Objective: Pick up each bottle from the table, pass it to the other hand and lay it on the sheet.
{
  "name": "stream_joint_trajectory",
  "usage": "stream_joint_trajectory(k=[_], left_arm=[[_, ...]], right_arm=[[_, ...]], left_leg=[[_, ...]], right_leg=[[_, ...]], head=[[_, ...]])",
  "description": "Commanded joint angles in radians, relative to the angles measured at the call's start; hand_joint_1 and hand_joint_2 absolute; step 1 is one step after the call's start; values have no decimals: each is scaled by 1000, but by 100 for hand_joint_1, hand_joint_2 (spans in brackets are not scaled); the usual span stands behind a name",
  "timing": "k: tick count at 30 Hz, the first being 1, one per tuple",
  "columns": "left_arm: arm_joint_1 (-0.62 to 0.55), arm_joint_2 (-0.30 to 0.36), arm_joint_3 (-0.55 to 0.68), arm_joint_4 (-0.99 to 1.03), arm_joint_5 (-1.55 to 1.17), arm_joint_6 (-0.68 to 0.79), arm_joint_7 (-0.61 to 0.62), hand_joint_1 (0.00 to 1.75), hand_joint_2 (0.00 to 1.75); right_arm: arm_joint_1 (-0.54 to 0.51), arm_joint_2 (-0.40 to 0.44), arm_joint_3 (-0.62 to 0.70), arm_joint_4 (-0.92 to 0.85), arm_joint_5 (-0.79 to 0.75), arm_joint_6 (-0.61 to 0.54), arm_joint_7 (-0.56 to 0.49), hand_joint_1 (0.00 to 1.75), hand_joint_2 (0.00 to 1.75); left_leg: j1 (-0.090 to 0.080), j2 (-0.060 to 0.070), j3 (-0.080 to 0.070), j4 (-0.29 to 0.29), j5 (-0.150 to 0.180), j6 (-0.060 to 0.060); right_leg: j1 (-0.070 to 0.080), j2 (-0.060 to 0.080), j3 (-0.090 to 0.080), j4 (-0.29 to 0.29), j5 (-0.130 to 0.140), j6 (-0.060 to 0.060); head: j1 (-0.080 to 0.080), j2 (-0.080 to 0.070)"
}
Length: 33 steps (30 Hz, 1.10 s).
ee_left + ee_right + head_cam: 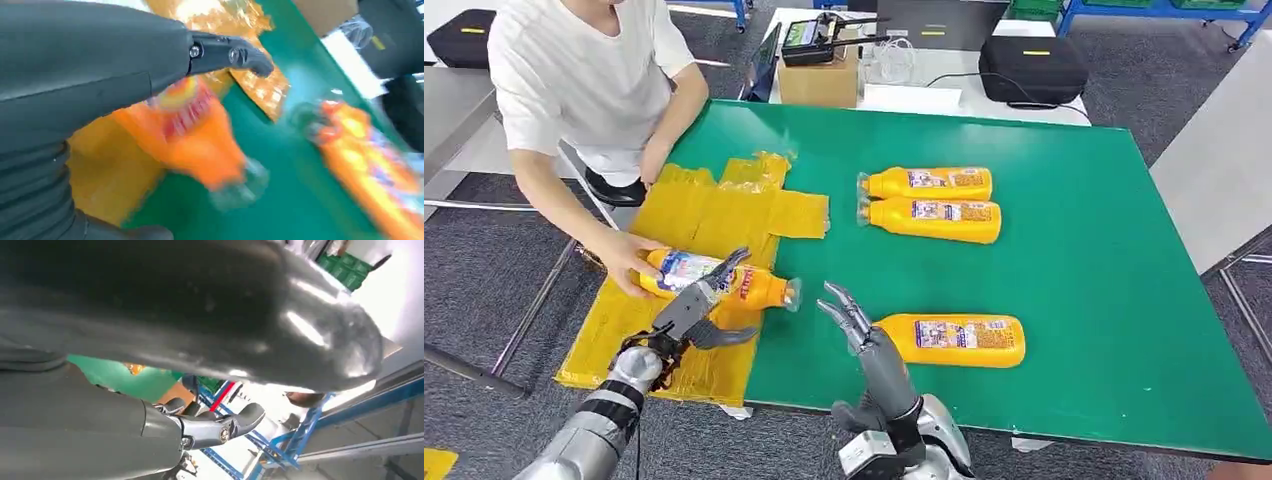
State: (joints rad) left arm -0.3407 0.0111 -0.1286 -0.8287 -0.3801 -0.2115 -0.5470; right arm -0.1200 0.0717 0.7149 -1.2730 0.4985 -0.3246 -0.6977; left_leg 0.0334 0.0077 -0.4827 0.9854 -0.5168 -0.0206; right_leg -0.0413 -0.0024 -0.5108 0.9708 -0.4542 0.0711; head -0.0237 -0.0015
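Reaching up at the lower centre of the head view, the right hand (856, 322) is standing fingers spread and grasping nothing, just left of a lone orange plastic bottle (952, 340) lying on the green table (1084, 280). Left of it, the left hand (692, 312) is hovering released over another orange bottle (724, 280) lying on the crinkled yellow sheet (714, 215), which a person's hand (621, 258) is gripping. Farther up, a pair of orange bottles (934, 204) is lying side by side.
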Motion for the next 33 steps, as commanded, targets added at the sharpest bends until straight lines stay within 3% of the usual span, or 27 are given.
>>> stream_joint_trajectory(k=[1,2,8,12,14,19,30,33], left_arm=[[173,-151,142,-374,449,-140,69,0,175],[206,-170,156,-435,538,-149,84,0,175],[332,-212,174,-713,719,-90,96,0,175],[362,-219,175,-778,733,-88,90,0,175],[374,-222,171,-805,733,-97,79,0,175],[410,-220,153,-853,676,-85,63,0,175],[408,-221,147,-849,670,-84,61,0,175],[399,-214,134,-834,627,-66,49,0,175]], right_arm=[[11,-34,-43,50,122,-126,29,0,0],[32,-50,-84,27,156,-169,58,0,175],[187,-130,-314,-156,324,-227,181,0,175],[243,-151,-365,-202,394,-241,230,0,175],[258,-174,-382,-208,484,-211,332,0,175],[279,-240,-415,-188,555,-117,464,0,175],[269,-239,-421,-169,553,-112,468,0,175],[234,-254,-417,-110,522,-33,485,0,175]], left_leg=[[0,-1,-2,0,0,2],[1,-2,-2,-1,0,4],[0,-3,-4,-1,-2,4],[0,-3,-7,0,-2,4],[0,-1,-7,0,-2,4],[0,-1,-8,0,-1,2],[0,0,-6,-2,-1,3],[0,0,-6,-2,-1,3]], right_leg=[[1,-1,-1,-2,0,-2],[2,-1,0,-4,0,-4],[1,-3,-2,-4,-1,-4],[1,-2,-5,-3,-1,-3],[1,0,-6,-3,-1,-4],[0,-1,-7,-3,0,-2],[1,0,-6,-4,0,-4],[1,1,-6,-4,0,-4]], head=[[0,0],[0,0],[0,0],[0,0],[0,0],[0,0],[0,0],[0,0]])
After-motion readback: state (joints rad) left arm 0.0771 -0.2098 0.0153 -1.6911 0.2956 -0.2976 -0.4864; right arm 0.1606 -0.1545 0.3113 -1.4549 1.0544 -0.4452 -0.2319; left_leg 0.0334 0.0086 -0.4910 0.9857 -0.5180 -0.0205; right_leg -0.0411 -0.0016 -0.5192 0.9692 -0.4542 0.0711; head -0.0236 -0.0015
